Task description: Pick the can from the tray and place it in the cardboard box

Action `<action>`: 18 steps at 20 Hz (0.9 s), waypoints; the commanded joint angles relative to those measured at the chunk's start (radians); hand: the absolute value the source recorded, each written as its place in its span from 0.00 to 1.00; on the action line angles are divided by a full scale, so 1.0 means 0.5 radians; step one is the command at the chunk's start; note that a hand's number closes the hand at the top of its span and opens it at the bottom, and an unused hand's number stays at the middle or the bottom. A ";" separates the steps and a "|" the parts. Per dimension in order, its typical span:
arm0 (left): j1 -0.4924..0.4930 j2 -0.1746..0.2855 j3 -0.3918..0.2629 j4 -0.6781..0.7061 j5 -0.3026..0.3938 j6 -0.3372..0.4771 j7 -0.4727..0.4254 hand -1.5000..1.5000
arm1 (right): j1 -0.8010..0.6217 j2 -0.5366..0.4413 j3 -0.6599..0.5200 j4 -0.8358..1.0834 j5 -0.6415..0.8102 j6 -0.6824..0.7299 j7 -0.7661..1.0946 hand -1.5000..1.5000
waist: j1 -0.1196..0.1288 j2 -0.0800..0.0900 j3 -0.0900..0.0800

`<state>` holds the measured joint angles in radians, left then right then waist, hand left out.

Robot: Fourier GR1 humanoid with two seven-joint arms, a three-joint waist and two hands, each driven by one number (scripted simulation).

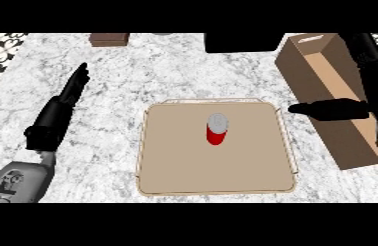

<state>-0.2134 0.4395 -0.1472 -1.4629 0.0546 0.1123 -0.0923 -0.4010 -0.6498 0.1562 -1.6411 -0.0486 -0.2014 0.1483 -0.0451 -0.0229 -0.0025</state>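
On the speckled marble counter sit a long open cardboard box and a flat, square, thin-rimmed tan tray. The right hand hangs over the box's tray-side wall, fingers stretched out, holding nothing; the left hand rests open at left. The can, a red cylinder with a grey top, stands upright mid-tray.

Bright, even light all over the marble counter, flat from edge to edge. Centre frame, the tray sits one uniform tan. The can shows a pale grey top, deeper red beneath. Up at 2 o'clock, inside the cardboard box, the floor glows lighter than the wall.
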 commanded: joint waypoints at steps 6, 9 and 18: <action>0.012 0.020 -0.075 -0.101 0.038 -0.262 -0.011 0.50 | 0.357 -0.176 0.271 -0.576 0.554 -0.019 0.054 0.00 | 0.070 0.038 0.004; -0.046 0.011 -0.055 -0.094 0.071 -0.322 0.004 0.50 | 0.269 -0.342 0.241 -0.726 0.585 0.185 0.273 0.00 | 0.070 0.039 0.002; -0.071 -0.073 -0.121 -0.150 -0.033 -0.249 0.067 0.50 | -0.194 -0.395 0.710 -0.817 0.615 0.941 1.118 0.00 | 0.128 0.041 -0.003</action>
<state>-0.2344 0.4280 -0.1926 -1.5191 0.0525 -0.0272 -0.0847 -0.4144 -0.8439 0.4300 -2.0142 0.2614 0.1270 0.5465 0.0113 -0.0020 -0.0033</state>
